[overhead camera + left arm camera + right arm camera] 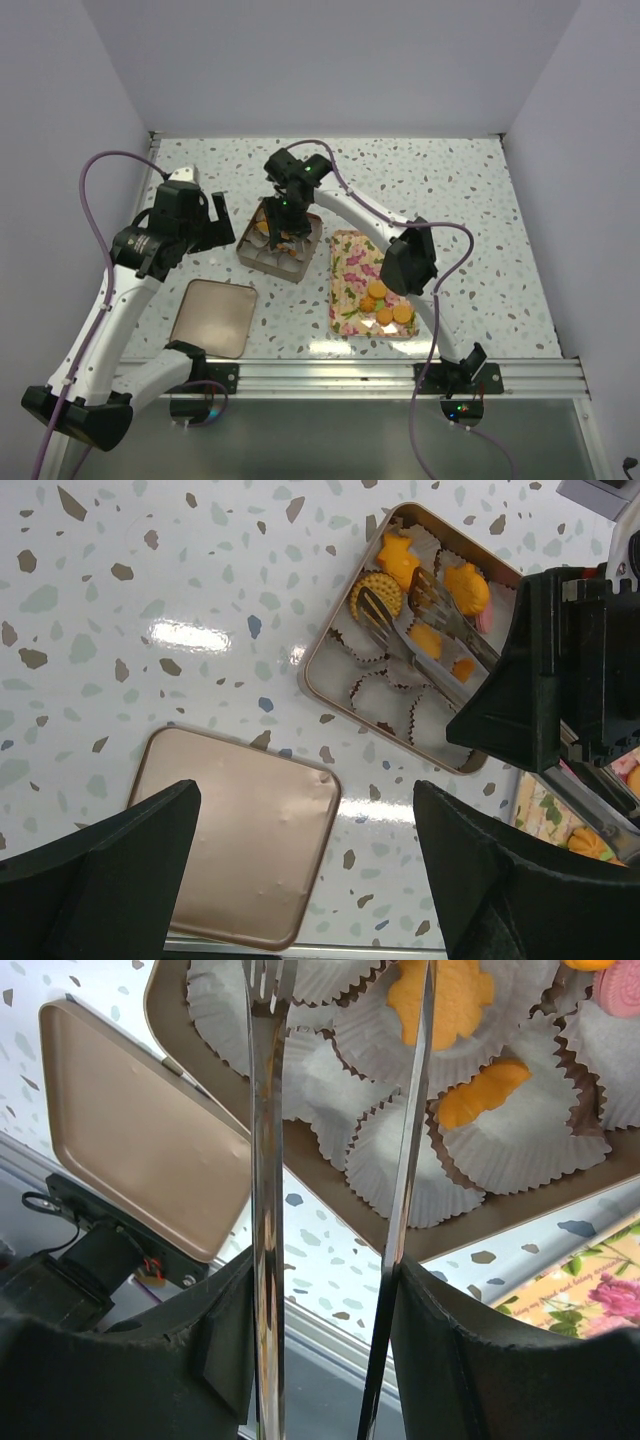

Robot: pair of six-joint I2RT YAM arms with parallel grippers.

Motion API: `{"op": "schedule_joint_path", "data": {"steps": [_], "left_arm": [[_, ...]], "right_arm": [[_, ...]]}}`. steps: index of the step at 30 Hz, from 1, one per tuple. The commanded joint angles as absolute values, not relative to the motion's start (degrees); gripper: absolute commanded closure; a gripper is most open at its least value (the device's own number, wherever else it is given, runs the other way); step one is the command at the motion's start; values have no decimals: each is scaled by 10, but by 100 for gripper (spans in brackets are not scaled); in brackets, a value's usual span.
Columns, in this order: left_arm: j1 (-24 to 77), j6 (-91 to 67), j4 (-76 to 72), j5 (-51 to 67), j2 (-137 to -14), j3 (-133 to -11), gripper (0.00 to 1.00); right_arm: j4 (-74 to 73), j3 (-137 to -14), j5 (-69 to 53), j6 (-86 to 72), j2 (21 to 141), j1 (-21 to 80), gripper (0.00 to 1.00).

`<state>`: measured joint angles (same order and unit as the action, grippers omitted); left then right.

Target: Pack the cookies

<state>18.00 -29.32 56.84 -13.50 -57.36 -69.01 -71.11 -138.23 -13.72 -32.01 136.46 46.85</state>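
R tool (322, 1325), tongs (266, 1110) over orange cookies (442, 998)

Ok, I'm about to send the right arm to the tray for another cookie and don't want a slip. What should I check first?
1. Tongs gripped in right hand: ok.
2. Tong tips empty: cannot tell.
3. Tin open, lid lying beside it: ok.
4. Empty paper cups left in tin: ok.
5. Cookies waiting on tray: ok.
6. Left hand open, not over tin: ok.
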Motion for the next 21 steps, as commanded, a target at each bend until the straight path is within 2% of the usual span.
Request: {"op": "schedule_joint_path", "data": {"steps": [1,8,14,17,21], "left_arm": [[177,-289,553,-140,-567,-695,7],[177,-293,549,-156,-566,-701,6],[177,-292,533,-182,-549,-705,1],[177,-294,525,-182,-541,-697,0],[177,-305,522,-168,-544,-681,0]], "right_arm": [[-710,-1397,-156,-318,1332,468,48],[-729,-1411,-161,-323,1292,468,48],[-765,-1405,-143,-315,1229,466,48],[-778,-1362,-127,-306,1169,464,48],[-781,-1221,-86,-294,1071,450,48]]}}
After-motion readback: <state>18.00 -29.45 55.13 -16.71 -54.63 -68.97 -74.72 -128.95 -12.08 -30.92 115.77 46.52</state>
